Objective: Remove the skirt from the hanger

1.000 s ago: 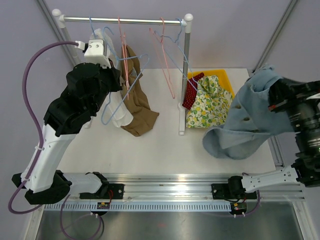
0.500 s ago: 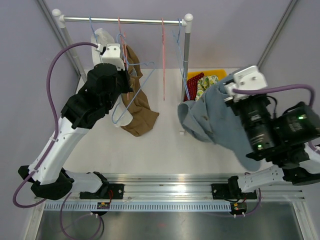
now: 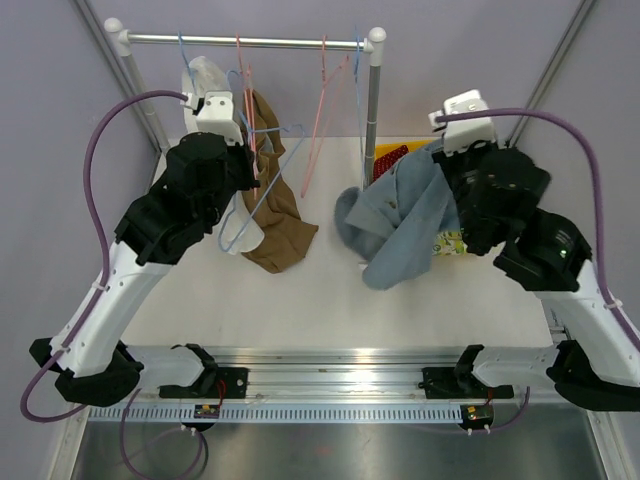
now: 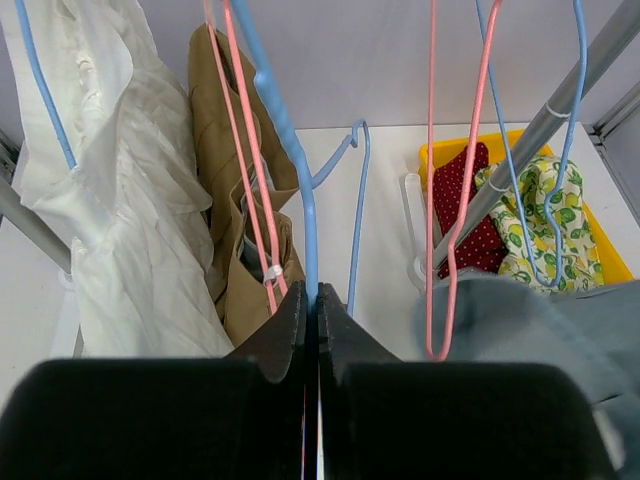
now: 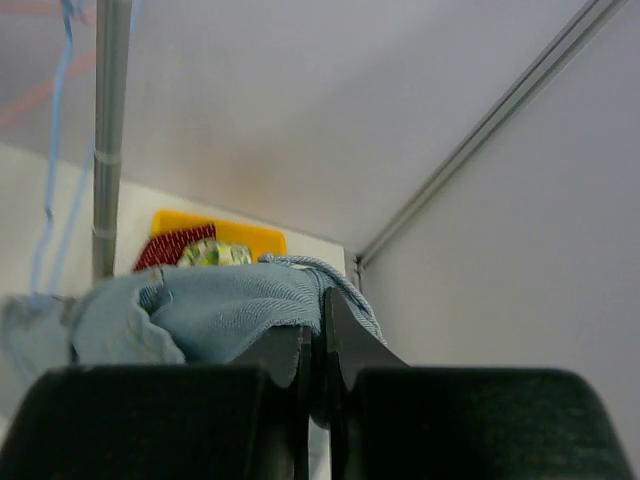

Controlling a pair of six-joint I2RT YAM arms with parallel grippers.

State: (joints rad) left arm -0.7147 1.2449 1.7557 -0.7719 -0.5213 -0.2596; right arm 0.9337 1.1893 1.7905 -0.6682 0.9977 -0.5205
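My right hand [image 5: 318, 335] stayed pinched on the faded blue denim skirt [image 3: 400, 215], now swung left beside the grey metal rack post [image 3: 371, 110]. My left hand [image 4: 313, 322] kept gripping the light-blue plastic hanger [image 4: 290, 150].

skirt [image 3: 400, 215]: plain faded light blue, denim look. blue hanger [image 4: 307, 220] is sky blue, pink hanger [image 4: 431, 180] salmon pink. tan garment [image 3: 275, 225] plain khaki-brown, white garment [image 4: 130, 200] plain white. bin [image 4: 440, 156] yellow; in it a red cloth [image 4: 465, 215] with small white dots and a printed cloth [image 4: 545, 215], white with yellow lemons and green leaves. rack [image 3: 250, 41]: silver bar, white end caps. my left gripper [image 4: 312, 300] and right gripper [image 5: 315, 315] are black, arms black over white, cables [image 3: 150, 96] purple. table [image 3: 330, 300] white, walls pale lilac-grey
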